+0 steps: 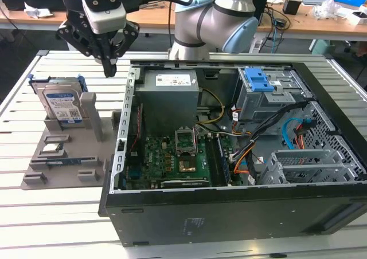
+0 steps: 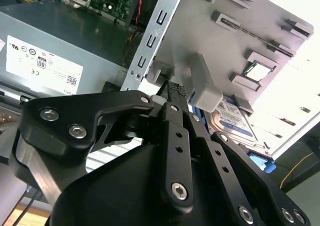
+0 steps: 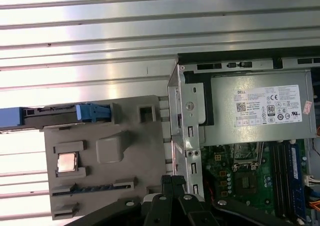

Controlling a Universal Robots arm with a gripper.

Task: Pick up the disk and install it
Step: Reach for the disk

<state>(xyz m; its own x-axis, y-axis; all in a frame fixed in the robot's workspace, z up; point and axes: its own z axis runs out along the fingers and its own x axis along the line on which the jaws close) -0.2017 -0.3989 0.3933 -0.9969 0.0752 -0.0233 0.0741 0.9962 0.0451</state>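
The disk (image 1: pixel 62 104), silver with a blue-and-white label and a blue frame, stands upright in a slot at the far end of a grey holder tray (image 1: pixel 69 161) on the exterior view's left. It appears edge-on in the first wrist view (image 3: pixel 55 117) and partly behind the fingers in the second wrist view (image 2: pixel 235 121). My gripper (image 1: pixel 109 70) hangs in the air above the gap between the tray and the open computer case (image 1: pixel 229 156), to the disk's right and higher. Its fingers (image 2: pixel 175 93) meet at the tips with nothing between them.
The tray also holds a processor chip (image 3: pixel 66 162) and a memory stick (image 3: pixel 92 188). Inside the case are a grey power-supply box (image 1: pixel 170 93), the green motherboard (image 1: pixel 172 159) and a drive bay with a blue latch (image 1: pixel 261 81). All rests on a slatted metal table (image 1: pixel 63 224).
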